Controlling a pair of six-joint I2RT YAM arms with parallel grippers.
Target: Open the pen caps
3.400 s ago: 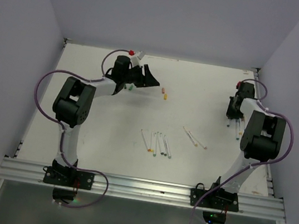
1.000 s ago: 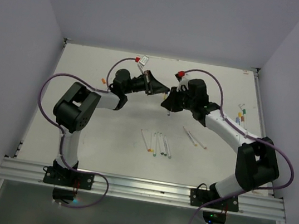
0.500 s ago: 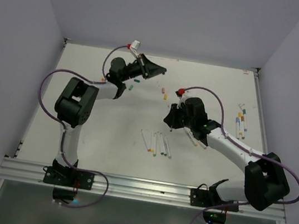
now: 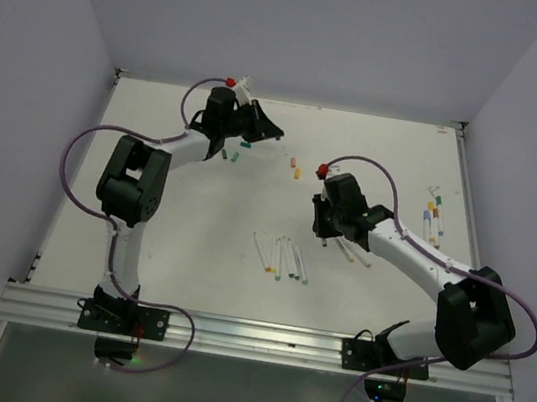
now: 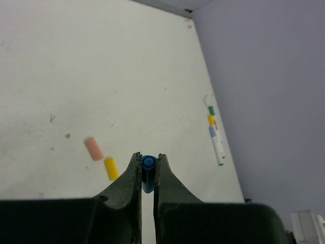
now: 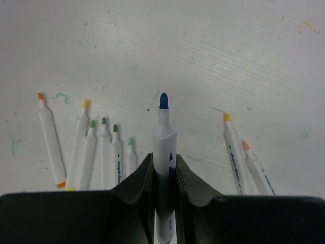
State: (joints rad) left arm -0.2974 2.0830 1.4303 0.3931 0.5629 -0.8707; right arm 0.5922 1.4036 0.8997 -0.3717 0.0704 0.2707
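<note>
My left gripper (image 5: 148, 157) is shut on a small blue pen cap (image 5: 148, 165), raised over the back middle of the table (image 4: 264, 128). My right gripper (image 6: 164, 161) is shut on the barrel of a white pen (image 6: 165, 136) whose blue tip is bare. It hovers low over the table's middle (image 4: 324, 224). Below it several uncapped pens (image 6: 104, 150) lie in a row, with two more pens (image 6: 234, 147) to the right. A pink cap (image 5: 93, 148) and a yellow cap (image 5: 110, 168) lie loose on the table.
Several pens with coloured caps (image 4: 433, 218) lie by the right wall, also in the left wrist view (image 5: 215, 134). Small green caps (image 4: 237, 156) rest near the left gripper. Purple cables (image 4: 89, 149) loop off both arms. Walls close the table (image 4: 141, 243) on three sides.
A second ago the two grippers met at the table's middle. Since then the left has drawn back a little with the blue cap and the right has swung nearer with the uncapped pen.
</note>
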